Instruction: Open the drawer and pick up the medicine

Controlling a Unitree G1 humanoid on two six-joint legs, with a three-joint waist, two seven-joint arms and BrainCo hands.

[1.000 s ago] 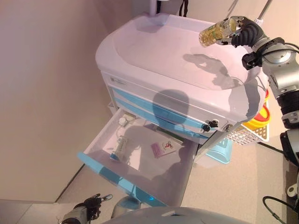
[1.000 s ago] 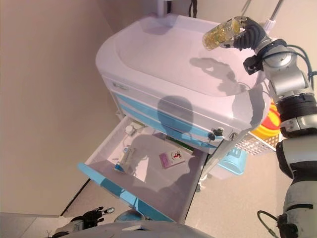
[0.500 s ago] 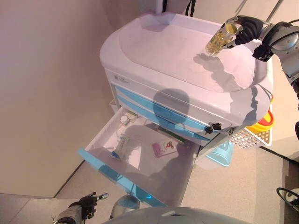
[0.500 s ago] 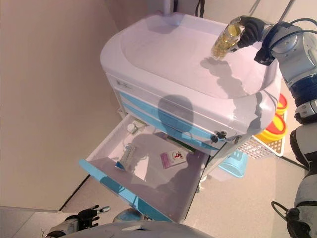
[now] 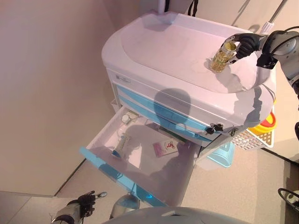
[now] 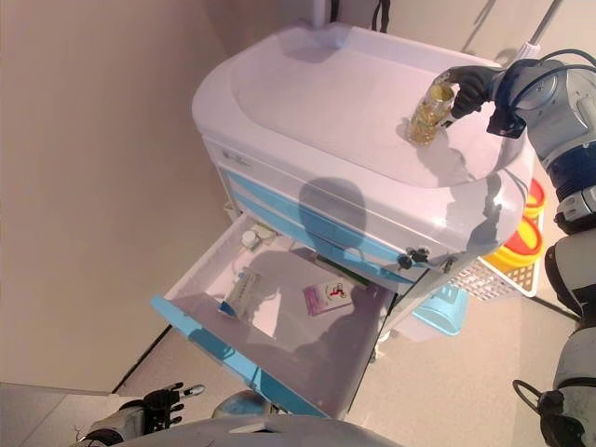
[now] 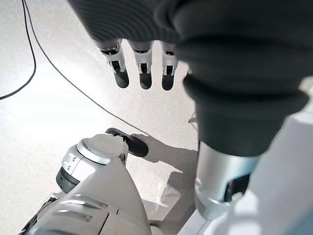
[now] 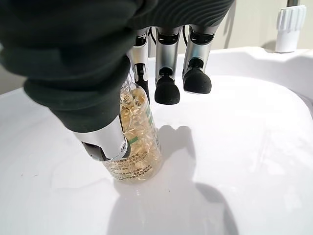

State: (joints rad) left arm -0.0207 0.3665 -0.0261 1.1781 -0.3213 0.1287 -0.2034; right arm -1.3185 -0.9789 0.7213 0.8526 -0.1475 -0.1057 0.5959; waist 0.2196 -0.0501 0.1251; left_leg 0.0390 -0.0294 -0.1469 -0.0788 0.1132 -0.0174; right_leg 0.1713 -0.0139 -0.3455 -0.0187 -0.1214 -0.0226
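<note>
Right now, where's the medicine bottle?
The medicine bottle stands upright on the cart top near its right edge, with the right hand gripping it.

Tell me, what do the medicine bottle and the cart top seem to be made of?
The medicine bottle looks like clear glossy plastic, possibly glass: the yellow capsules show through its wall. The right hand holds it upright on the cart top, which seems to be smooth white moulded plastic, with rounded edges and a soft sheen.

left hand (image 7: 142, 68) | fingers straight (holding nothing) | above pale floor (image 7: 44, 112)
</note>
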